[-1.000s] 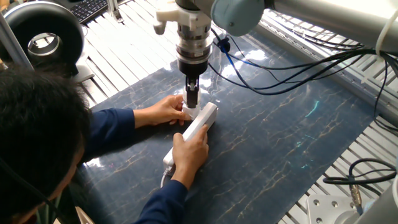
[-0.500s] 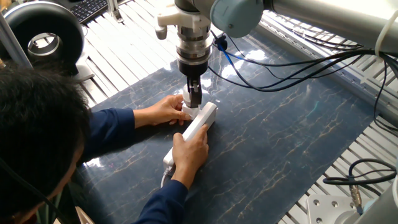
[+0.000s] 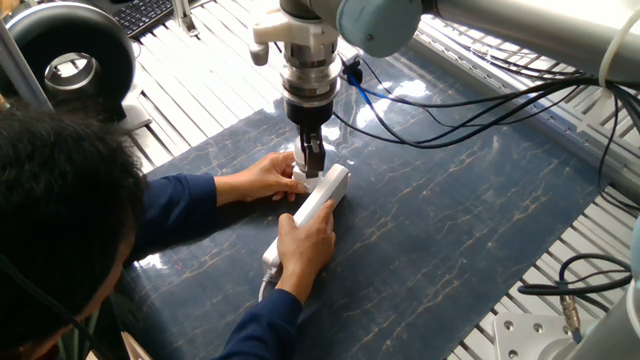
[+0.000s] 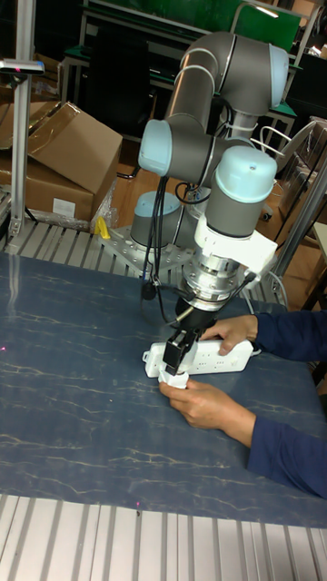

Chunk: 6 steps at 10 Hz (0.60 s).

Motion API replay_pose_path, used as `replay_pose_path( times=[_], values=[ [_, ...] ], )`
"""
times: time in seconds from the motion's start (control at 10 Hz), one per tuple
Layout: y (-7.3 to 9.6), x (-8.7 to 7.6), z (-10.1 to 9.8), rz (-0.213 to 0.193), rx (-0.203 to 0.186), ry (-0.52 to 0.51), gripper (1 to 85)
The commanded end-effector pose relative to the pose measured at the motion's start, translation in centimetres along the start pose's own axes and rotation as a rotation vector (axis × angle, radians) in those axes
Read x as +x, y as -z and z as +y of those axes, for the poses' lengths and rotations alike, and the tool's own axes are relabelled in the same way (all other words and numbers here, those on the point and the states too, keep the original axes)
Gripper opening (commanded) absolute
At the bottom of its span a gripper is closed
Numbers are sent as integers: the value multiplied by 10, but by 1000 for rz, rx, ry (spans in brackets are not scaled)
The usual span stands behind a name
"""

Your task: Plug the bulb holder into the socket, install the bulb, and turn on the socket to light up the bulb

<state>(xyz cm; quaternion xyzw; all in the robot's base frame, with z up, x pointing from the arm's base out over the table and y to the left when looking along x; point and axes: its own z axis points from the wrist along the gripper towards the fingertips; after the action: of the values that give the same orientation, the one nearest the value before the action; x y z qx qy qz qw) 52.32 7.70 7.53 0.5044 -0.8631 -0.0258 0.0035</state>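
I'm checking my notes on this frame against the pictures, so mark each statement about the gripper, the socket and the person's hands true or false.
1. The gripper points straight down over one end of the socket. True.
2. The socket lies on bare metal slats. False: it lies on the dark blue marbled mat.
3. Two human hands are at the socket. True: one hand is beside the gripper, the other hand grips the socket's body.
4. The robot arm is parked far from the socket. False: its gripper is right at it.
5. The bulb is lit. False: no glowing bulb shows in either view.
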Motion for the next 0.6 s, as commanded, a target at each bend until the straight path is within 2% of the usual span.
replay_pose_path(
  times=[0.0,0.3,0.5],
  values=[
    [2,-4,8,-19,-35,45,590],
    [6,-6,10,-25,-57,83,580],
    [6,-6,9,-27,-57,84,567]
  ],
)
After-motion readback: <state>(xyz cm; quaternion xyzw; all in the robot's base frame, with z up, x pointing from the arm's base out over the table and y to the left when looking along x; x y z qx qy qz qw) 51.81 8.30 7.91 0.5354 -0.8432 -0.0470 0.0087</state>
